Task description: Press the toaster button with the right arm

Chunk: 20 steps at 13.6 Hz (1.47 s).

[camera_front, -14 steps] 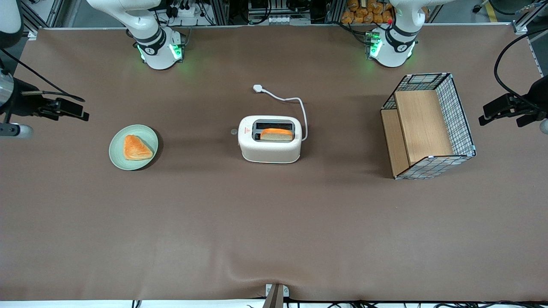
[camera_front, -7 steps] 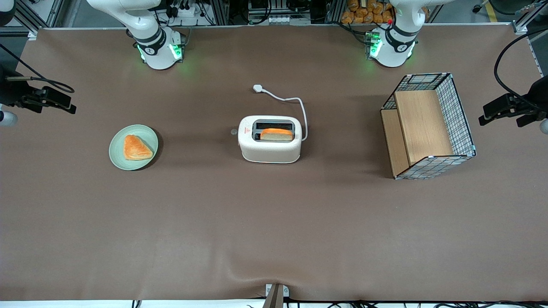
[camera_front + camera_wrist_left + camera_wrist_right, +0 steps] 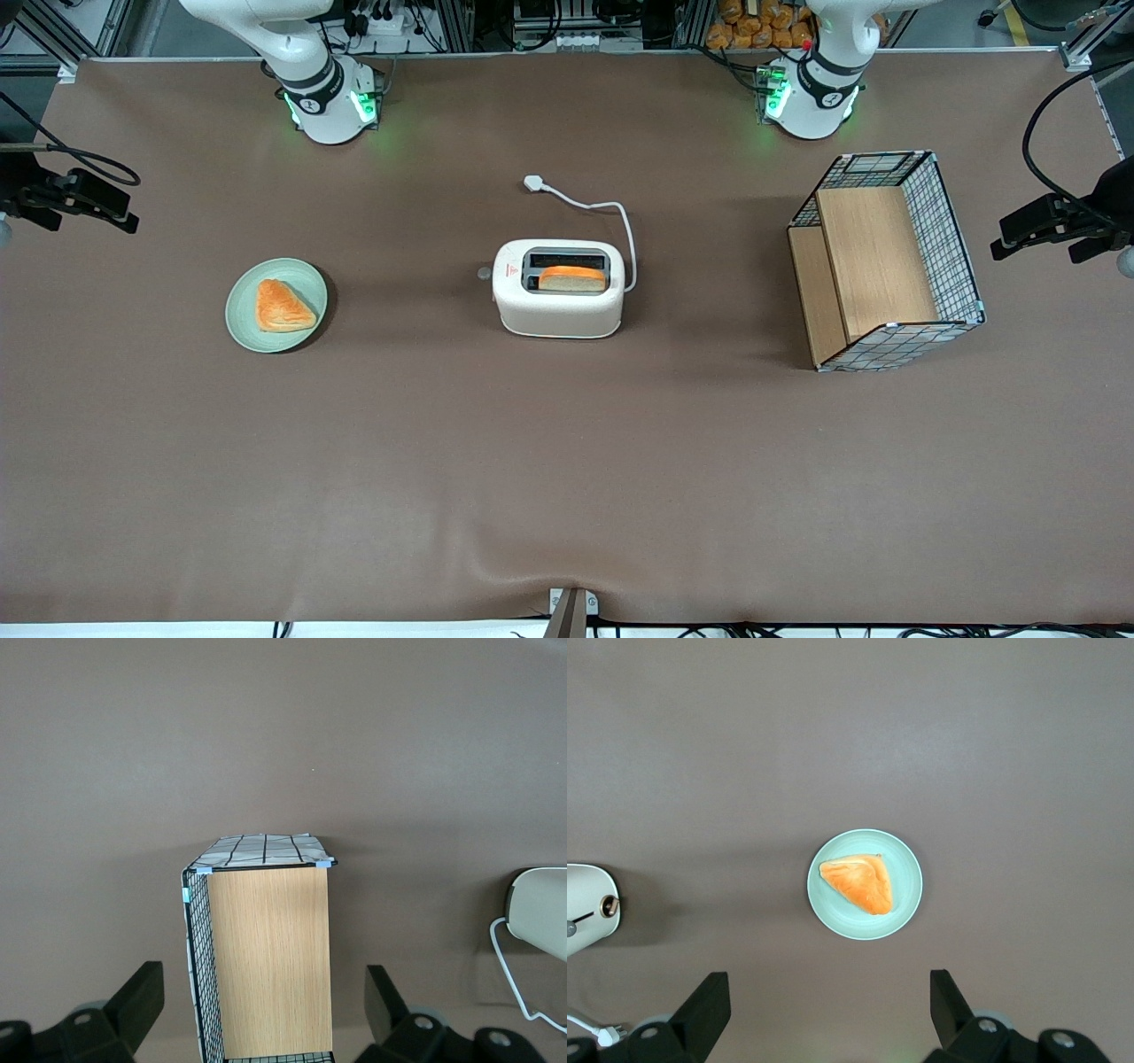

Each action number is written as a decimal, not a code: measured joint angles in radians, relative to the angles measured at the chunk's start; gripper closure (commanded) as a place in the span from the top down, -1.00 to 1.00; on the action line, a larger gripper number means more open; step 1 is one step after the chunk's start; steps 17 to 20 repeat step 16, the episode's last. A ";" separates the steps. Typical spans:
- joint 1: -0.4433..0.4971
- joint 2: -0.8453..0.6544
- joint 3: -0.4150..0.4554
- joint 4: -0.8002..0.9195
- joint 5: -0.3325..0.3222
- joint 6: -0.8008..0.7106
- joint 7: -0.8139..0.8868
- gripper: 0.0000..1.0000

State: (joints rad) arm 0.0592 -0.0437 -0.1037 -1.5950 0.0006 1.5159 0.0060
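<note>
The toaster sits mid-surface, well apart from the plate. Its button juts from the narrow plate-facing end: tiny, probably stiff, and the light toaster may slide when pushed. The claw hangs spread and empty above the plate.

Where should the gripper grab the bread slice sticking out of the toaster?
Its exposed top edge, from straight above, fingers across the thin faces; the toaster slot hides the rest of the bread slice. The open gripper hangs toward the working arm's end.
</note>
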 measured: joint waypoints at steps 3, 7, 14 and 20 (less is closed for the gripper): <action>0.000 0.000 0.001 0.029 0.000 -0.019 0.000 1.00; 0.000 0.000 0.001 0.043 0.000 -0.029 0.000 1.00; 0.000 0.000 0.001 0.043 0.000 -0.034 0.000 1.00; 0.000 0.000 0.001 0.043 0.000 -0.040 0.000 1.00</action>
